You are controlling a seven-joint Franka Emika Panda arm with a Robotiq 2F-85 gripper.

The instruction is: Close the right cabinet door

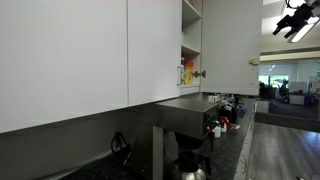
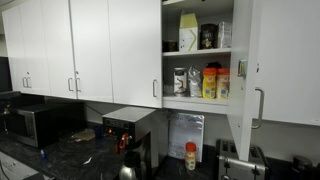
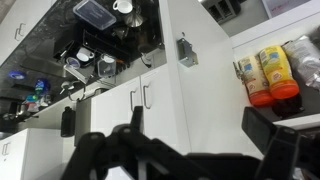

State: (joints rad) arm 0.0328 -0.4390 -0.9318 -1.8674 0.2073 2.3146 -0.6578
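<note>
The right cabinet door point(image 2: 240, 110) stands open, swung out from the cabinet. Its slim silver handle point(image 2: 261, 107) shows past its edge. In an exterior view the door point(image 1: 232, 45) is a white panel to the right of the open shelves. My gripper point(image 1: 297, 20) hangs high beside it, apart from the panel. In the wrist view the door's inner face point(image 3: 200, 90) with a hinge plate point(image 3: 185, 50) fills the middle. My gripper point(image 3: 200, 135) is open and empty, with the two dark fingers spread at the bottom of the wrist view.
The open shelves hold bottles and jars point(image 2: 210, 82), which also show in the wrist view point(image 3: 270, 75). Matching shut white doors point(image 2: 90, 50) run along the wall. A dark counter below carries a coffee machine point(image 2: 128, 135), a microwave point(image 2: 35, 122) and a toaster point(image 2: 240, 160).
</note>
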